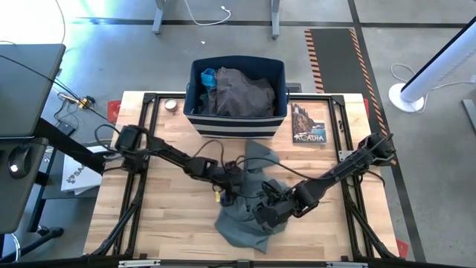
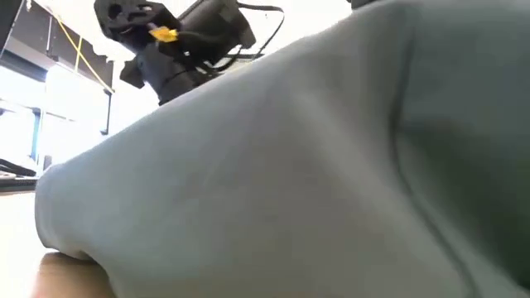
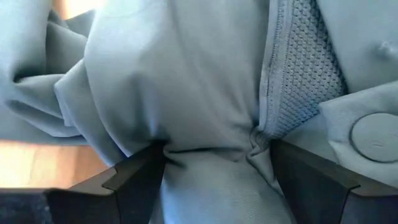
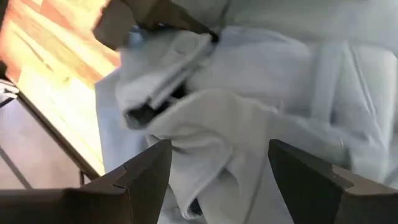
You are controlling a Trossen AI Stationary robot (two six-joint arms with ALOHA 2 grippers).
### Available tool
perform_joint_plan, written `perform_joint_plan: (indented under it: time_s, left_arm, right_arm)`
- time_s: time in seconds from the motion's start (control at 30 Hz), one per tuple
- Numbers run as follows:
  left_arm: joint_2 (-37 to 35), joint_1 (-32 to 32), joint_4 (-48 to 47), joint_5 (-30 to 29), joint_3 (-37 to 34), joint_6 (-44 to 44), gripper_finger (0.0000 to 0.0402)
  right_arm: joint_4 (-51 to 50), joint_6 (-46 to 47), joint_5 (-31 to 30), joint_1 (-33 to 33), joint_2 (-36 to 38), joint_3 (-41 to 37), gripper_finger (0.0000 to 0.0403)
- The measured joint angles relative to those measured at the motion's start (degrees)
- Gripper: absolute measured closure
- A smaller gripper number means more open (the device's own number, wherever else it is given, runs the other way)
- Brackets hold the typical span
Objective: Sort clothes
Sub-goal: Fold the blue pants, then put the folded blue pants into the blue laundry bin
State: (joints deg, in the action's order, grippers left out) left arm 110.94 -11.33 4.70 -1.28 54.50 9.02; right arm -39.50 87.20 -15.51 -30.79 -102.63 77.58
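Observation:
A grey-green shirt (image 1: 249, 223) lies crumpled on the wooden table in front of the navy striped bin (image 1: 236, 125). It fills the low view (image 2: 290, 165). My left gripper (image 1: 227, 190) is down on the shirt's middle, open (image 3: 214, 155), beside a mesh-lined placket (image 3: 298, 74) and a button (image 3: 376, 134). My right gripper (image 1: 269, 212) stands open (image 4: 217, 155) just above the shirt's near part (image 4: 261, 81), with nothing between its fingers. In the bin lie dark grey-brown clothes (image 1: 242, 93) and a bright blue piece (image 1: 207, 75). My left gripper comes at the shirt slanting down from the table's left. Its two open fingers (image 3: 134, 177) are set into the cloth on either side of a raised fold (image 3: 208, 146) beside the placket. The cloth puckers at both fingertips. The shirt lies slack on the table.
A picture card reading ACADIA (image 1: 308, 123) lies right of the bin, and a small round thing (image 1: 171, 105) lies to its left. Bare wood (image 1: 163, 216) shows on the table's left half. A black frame (image 1: 149, 112) runs along the table's sides.

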Motion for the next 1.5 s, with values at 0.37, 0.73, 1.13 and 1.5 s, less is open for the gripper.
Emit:
perform_joint_plan:
  time_s: [0.37,0.73,1.13,1.5]
  left_arm:
    - [4.3,-2.4,-1.4,-3.9,2.3,2.9,0.0170]
    - [4.3,-2.0,-1.5,1.3,2.3,9.3,0.0376]
    - [-9.4,-0.3,-3.1,13.0,1.1,21.6,0.0376]
    - [-24.2,0.5,-2.0,11.0,1.3,29.0,0.0376]
  right_arm:
    - [0.8,0.9,-0.1,0.0,0.0,0.0,0.0140]
    - [0.8,0.8,-9.9,-1.1,7.8,0.0,0.0140]
    - [1.2,-12.0,-43.2,-10.5,27.8,0.0,0.0140]
    - [1.1,-21.7,-51.9,-14.8,32.8,0.0,0.0140]
